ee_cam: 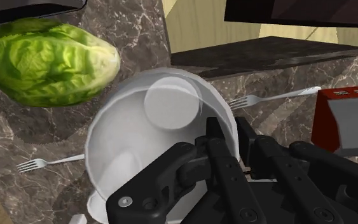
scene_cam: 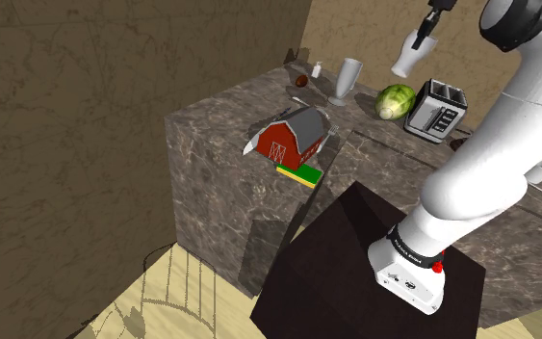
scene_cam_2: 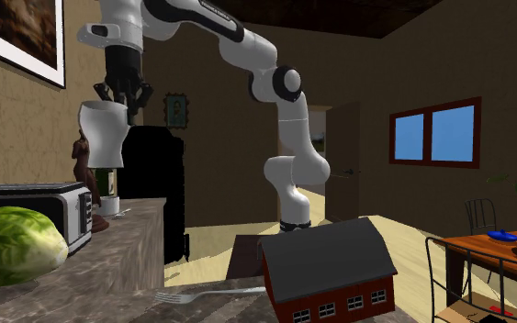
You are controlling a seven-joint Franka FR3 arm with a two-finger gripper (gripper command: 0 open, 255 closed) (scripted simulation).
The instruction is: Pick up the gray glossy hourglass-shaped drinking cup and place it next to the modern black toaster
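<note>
Worktop (scene_cam: 219,135) was noted carrying toaster (scene_cam: 435,108) and lettuce (scene_cam: 395,99) side by side. Pale cup (scene_cam: 408,56) was held aloft above them, rim clamped by the jaws. Upright lowering onto bare worktop beside the toaster was judged advisable.

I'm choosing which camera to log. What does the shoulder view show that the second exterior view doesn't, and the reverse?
Shoulder view, not the other: a tall pale footed glass and a green-and-yellow sponge. Second exterior view, not the shoulder: a red-framed blue window and a wooden table. Both: the black gripper holding the pale grey hourglass-shaped cup aloft, the green lettuce head, the black-and-silver toaster and the red toy barn.
</note>
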